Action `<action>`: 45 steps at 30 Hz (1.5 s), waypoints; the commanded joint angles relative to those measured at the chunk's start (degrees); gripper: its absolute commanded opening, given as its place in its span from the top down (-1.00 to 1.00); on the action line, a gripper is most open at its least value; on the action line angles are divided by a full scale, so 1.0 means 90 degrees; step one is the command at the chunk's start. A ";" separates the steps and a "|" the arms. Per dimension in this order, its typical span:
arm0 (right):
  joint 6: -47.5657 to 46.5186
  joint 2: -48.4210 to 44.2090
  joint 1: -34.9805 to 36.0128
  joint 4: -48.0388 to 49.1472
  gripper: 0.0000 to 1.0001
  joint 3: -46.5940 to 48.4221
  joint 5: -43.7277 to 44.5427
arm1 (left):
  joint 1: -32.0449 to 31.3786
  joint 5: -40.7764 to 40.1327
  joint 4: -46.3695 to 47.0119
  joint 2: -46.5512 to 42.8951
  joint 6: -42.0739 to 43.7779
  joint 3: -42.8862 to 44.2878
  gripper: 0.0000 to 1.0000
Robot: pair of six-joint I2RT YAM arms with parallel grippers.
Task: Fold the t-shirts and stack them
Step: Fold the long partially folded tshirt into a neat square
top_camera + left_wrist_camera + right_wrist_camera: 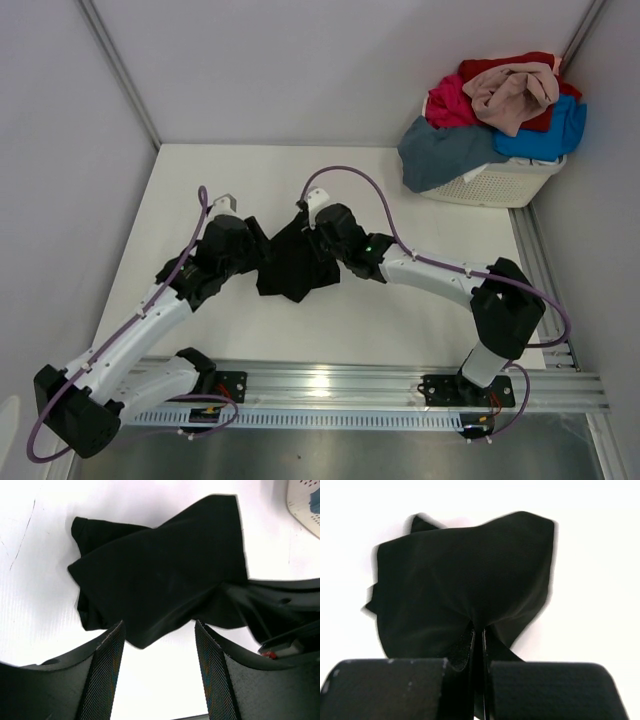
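A black t-shirt (293,262) lies crumpled in the middle of the white table (400,320), between the two arms. My right gripper (478,630) is shut on a fold of the black t-shirt (470,575), the cloth pinched between its pads. My left gripper (159,630) stands open at the shirt's left side, with bare table between its fingers (107,670) and the black t-shirt (160,580) just beyond the tips. In the top view the left gripper (258,250) and right gripper (315,245) sit close on either side of the shirt. Other t-shirts, red (500,68), beige-pink (515,95), magenta (450,105), bright blue (550,135) and slate grey-blue (445,152), are heaped in the basket.
A white slotted basket (500,185) stands at the back right corner, its corner (305,502) showing in the left wrist view. Grey walls close the table on the left, back and right. A metal rail (380,385) with the arm bases runs along the near edge.
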 commanded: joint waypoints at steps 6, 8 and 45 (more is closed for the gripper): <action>0.1346 -0.0922 -0.0631 0.1010 1.00 -0.0927 0.2606 | 0.0066 0.0183 0.0339 0.0155 0.0007 0.0035 -0.24; 0.1719 -0.1108 -0.0885 0.0992 1.00 -0.1124 0.2791 | 0.0066 0.0223 0.0348 0.0214 0.0016 0.0054 -0.24; -0.0925 0.2855 0.0373 -0.0639 1.00 0.1668 0.3672 | 0.0056 0.0018 -0.0032 -0.0606 -0.0062 -0.0385 -0.22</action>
